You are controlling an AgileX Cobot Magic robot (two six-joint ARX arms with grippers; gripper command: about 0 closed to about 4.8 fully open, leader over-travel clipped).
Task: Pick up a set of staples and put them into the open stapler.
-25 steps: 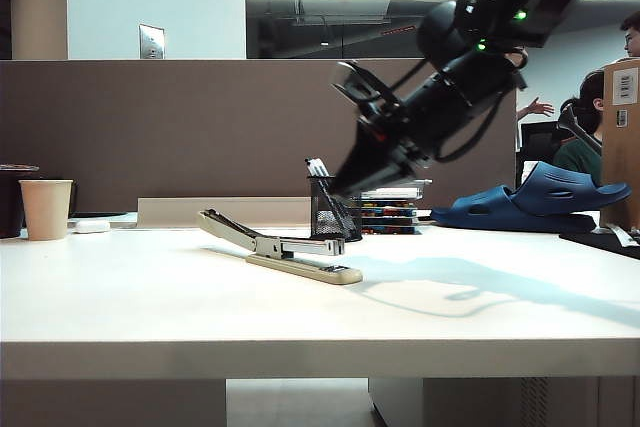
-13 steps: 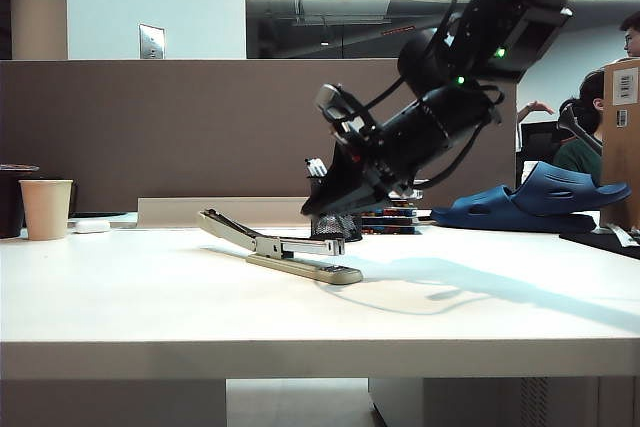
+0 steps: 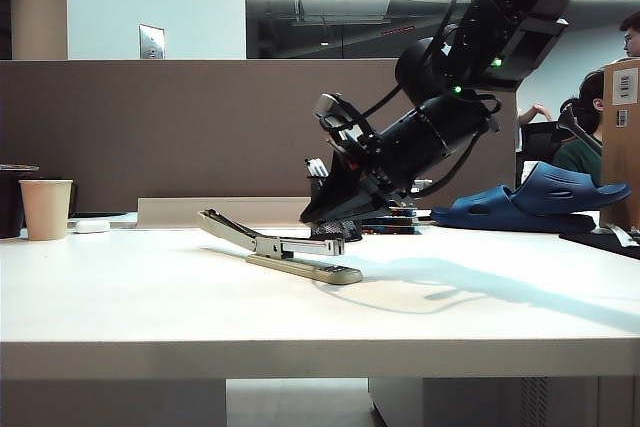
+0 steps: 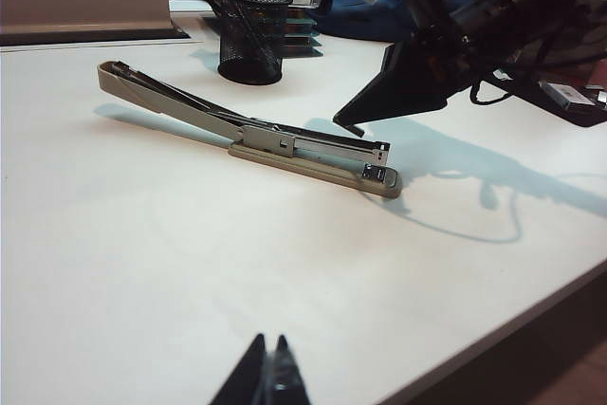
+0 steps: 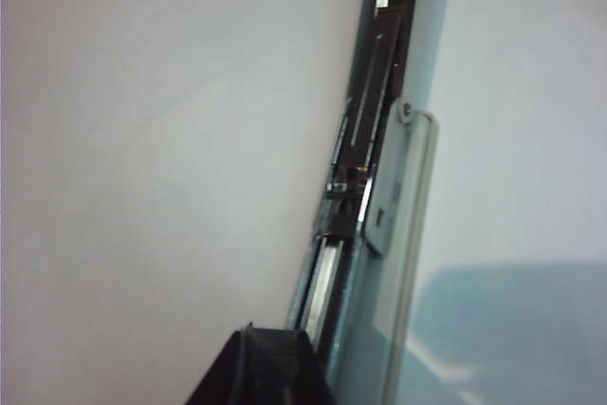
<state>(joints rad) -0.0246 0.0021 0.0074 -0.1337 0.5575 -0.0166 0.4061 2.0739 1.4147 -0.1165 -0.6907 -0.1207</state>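
The right gripper (image 3: 312,215), closed, is hovering just above the stapler (image 3: 283,249); the left gripper (image 4: 266,375), closed and empty, is sitting well apart from the stapler.

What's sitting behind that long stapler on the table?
Behind the stapler stands a black mesh pen cup holding pens, with a stack of coloured trays beyond it. The right gripper covers most of the cup from the front, so its contents are unclear.

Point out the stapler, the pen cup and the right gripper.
stapler (image 4: 313,160): left wrist view, beige base.
pen cup (image 4: 250,40): left wrist view, black mesh wall.
right gripper (image 3: 310,217): exterior view, fingertips just above the stapler's magazine.
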